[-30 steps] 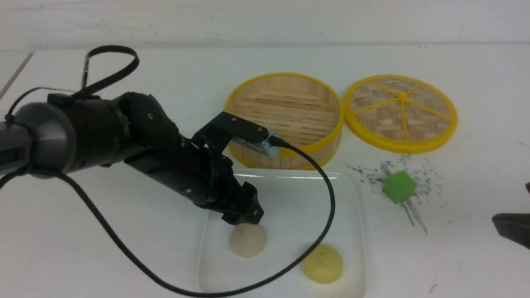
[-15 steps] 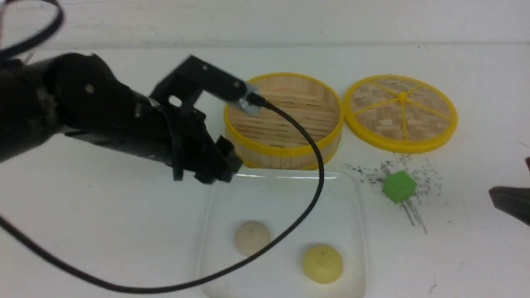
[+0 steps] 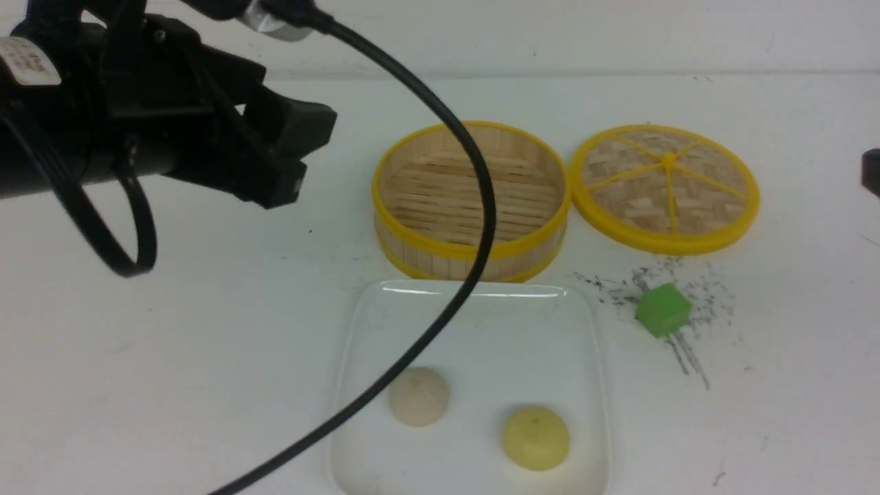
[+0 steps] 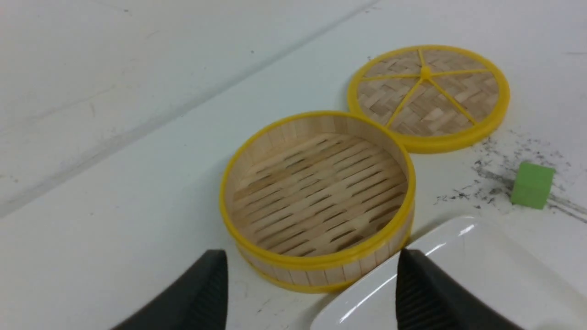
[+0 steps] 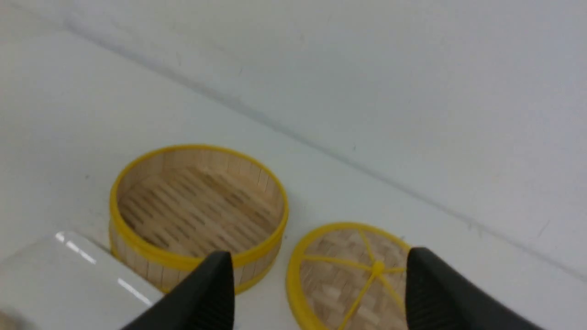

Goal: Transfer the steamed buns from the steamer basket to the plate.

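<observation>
Left gripper [image 4: 311, 259] and right gripper [image 5: 316, 263]: jaws wide apart, holding nothing.
Cream bun [image 3: 419, 395] and yellow bun [image 3: 535, 437] rest on plate [image 3: 543, 294]; basket [image 3: 440, 267] just beside plate's far edge.

White table [image 3: 172, 330], steamer basket [image 3: 426, 258], woven lid [image 3: 665, 185] beside it, plate [image 3: 529, 344], green cube [image 3: 663, 310] (amid dark specks)

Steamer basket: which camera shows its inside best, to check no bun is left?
The left wrist view: it looks down into the steamer basket, whose whole slatted floor shows sharp and bare. The front view looks in lower, a cable crossing it. The right wrist view is blurred, the near wall partly hidden.
</observation>
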